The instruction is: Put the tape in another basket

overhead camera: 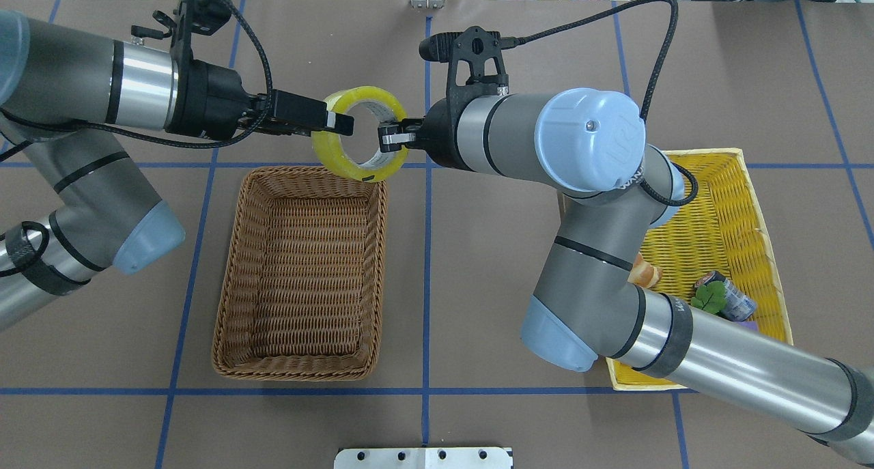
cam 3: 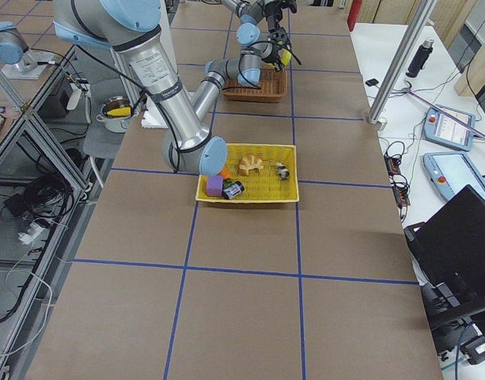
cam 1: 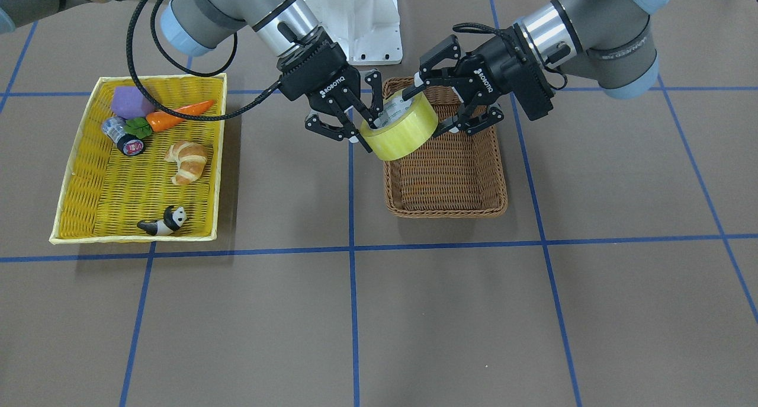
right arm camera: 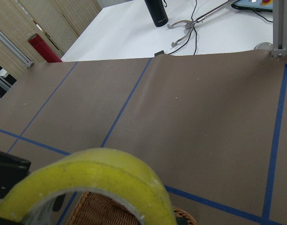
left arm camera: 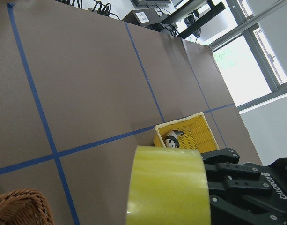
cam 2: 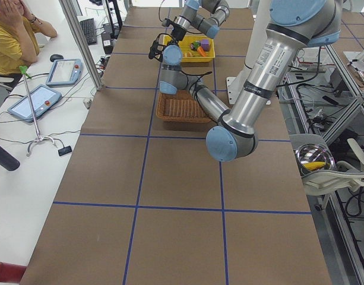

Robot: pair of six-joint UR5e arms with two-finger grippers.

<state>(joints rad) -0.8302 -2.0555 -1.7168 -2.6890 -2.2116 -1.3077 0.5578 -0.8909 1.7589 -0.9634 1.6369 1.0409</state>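
The tape (cam 1: 408, 135), a wide yellowish roll with a white printed core, hangs tilted in the air over the far rim of the brown wicker basket (cam 1: 445, 185). My right gripper (cam 1: 371, 133) is shut on the roll's wall, one finger inside the core and one outside. My left gripper (cam 1: 429, 109) reaches in from the opposite side, its fingers spread open, one over and one under the roll's other wall. From overhead the tape (overhead camera: 358, 135) sits between the left gripper (overhead camera: 339, 123) and the right gripper (overhead camera: 389, 136), above the basket's (overhead camera: 300, 370) far edge.
The shallow yellow tray basket (cam 1: 83, 158) on my right side holds a croissant (cam 1: 188, 161), a carrot (cam 1: 177, 115), a purple block (cam 1: 130, 102), a small capped cylinder (cam 1: 124, 139) and a panda figure (cam 1: 164, 222). The wicker basket has nothing in it.
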